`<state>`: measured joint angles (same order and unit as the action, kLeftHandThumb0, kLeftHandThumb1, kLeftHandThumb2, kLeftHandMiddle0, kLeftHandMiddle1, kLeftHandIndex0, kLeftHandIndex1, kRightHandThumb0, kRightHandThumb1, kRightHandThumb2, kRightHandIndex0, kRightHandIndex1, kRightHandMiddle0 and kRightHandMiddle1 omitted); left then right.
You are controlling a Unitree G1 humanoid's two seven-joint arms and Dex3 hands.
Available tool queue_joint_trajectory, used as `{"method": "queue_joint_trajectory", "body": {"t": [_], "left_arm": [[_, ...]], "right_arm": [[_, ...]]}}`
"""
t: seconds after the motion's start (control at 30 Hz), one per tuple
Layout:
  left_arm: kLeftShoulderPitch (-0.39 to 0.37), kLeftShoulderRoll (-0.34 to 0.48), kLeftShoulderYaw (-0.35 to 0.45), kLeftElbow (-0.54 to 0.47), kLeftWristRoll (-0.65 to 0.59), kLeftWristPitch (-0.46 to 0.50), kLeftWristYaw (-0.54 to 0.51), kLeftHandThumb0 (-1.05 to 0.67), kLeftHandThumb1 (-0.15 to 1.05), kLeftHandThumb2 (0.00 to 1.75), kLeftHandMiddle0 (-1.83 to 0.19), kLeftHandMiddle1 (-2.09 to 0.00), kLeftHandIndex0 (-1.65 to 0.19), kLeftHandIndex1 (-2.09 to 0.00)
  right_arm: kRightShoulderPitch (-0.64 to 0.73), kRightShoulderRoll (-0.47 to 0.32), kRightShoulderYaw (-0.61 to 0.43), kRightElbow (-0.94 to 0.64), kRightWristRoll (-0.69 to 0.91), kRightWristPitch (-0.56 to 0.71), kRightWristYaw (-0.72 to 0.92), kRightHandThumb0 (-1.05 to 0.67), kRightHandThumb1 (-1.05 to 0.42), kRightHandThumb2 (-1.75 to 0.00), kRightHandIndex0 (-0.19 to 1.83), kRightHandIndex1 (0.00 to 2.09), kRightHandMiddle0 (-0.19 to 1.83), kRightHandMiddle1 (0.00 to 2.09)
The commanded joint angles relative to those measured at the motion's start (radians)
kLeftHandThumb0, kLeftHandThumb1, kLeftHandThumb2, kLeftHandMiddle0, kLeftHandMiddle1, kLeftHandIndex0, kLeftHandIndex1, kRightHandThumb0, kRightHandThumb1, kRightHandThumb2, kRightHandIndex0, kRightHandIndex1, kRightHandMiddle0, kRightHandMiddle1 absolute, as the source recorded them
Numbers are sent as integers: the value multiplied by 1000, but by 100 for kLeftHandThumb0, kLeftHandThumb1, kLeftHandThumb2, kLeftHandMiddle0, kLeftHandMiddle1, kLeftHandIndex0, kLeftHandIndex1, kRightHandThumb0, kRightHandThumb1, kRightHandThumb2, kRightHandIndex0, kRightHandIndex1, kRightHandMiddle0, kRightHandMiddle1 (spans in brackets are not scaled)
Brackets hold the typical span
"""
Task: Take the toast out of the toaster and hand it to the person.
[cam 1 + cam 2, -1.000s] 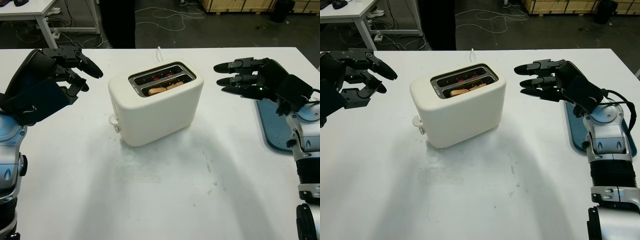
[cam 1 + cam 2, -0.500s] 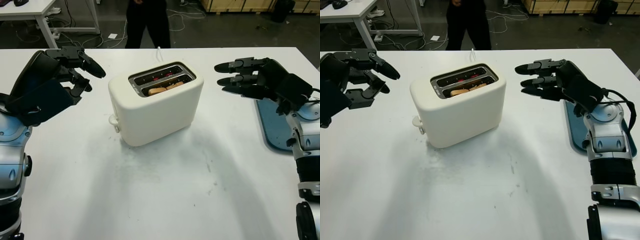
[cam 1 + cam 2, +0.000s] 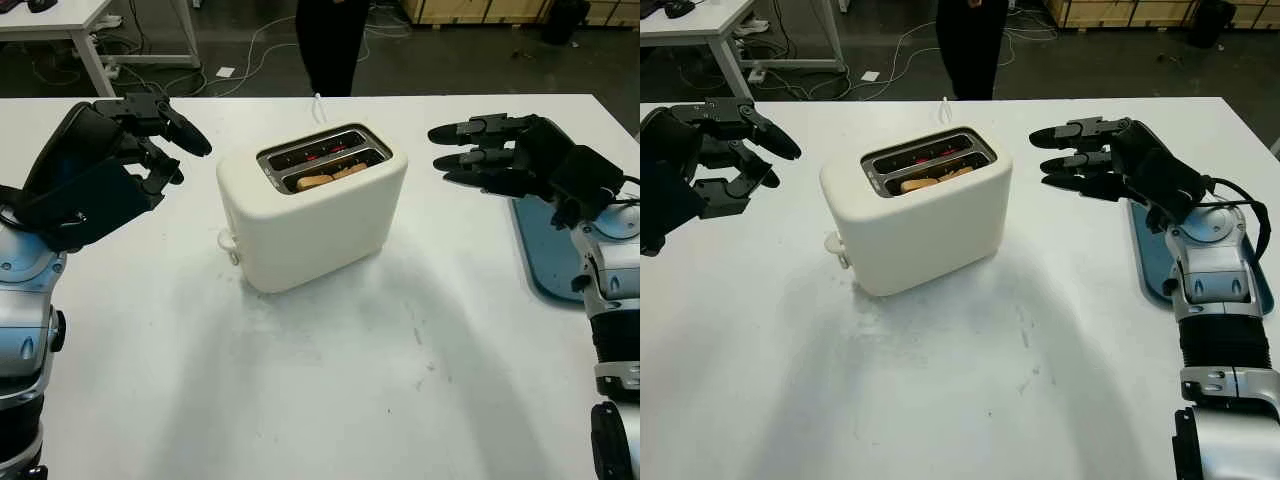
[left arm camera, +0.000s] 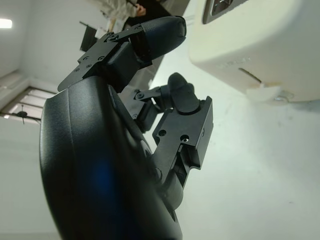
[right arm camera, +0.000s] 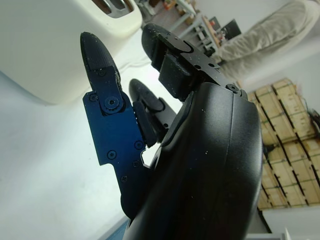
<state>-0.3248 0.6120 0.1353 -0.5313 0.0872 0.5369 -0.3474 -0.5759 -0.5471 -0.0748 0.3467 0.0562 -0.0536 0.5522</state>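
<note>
Toast: two golden-brown slices of toast (image 3: 332, 177) sit low in the near slot of the toaster, only their top edges showing.
Toaster: a cream-white, rounded two-slot plastic toaster (image 3: 312, 206) stands upright mid-table on the white table (image 3: 320, 380), its small lever knob (image 3: 229, 242) on the end facing the left hand.
Long axis: the slots, and the toast in them, run diagonally, from near-left to far-right; the flat faces of the slices stand vertical, top edges pointing up.
Left hand: black three-finger left hand (image 3: 105, 165) hovers beside the lever end, apart from the toaster; fingers loosely curled, holding nothing.
Right hand: black three-finger right hand (image 3: 505, 160) hovers off the opposite end, well apart from the toaster; fingers stretched out toward it, empty.
Step in hand: waiting; neither hand touches the toaster yet.
Method: come down from above along the slot line, pinch one slice across its flat faces, lift straight up; steadying the body with the other hand should stop it sliding.
Risk: little edge stands proud, so a shallow pinch may slip.
Person: a person in dark trousers (image 3: 330, 40) stands beyond the far table edge.
Tray: a blue flat tray (image 3: 545, 255) lies under the right arm.
</note>
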Motion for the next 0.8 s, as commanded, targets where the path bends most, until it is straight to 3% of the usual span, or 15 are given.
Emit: {"method": "queue_joint_trajectory", "body": {"t": [0.0, 0.3, 0.57, 0.77], "left_arm": [[-15, 8, -6, 8, 9, -5, -3, 36, 73, 63, -68, -128, -64, -106], [-13, 9, -7, 35, 8, -35, -8, 35, 72, 61, -70, -128, -66, -107], [-9, 11, -2, 58, 5, -78, -12, 31, 61, 75, -76, -124, -71, -105], [-14, 9, -8, 52, 14, -58, -10, 31, 58, 81, -76, -123, -71, -104]], "right_arm": [[-15, 3, 2, -5, -1, -5, -2, -57, -82, 0, 88, 0, 81, 0], [-18, 7, 1, 28, 3, -28, 1, -55, -81, 0, 89, 1, 80, 0], [-21, 9, 3, 48, 0, -49, -1, -55, -81, 0, 88, 0, 80, 0], [-17, 7, 6, 41, -7, -46, -5, -56, -81, 0, 89, 1, 80, 0]]}}
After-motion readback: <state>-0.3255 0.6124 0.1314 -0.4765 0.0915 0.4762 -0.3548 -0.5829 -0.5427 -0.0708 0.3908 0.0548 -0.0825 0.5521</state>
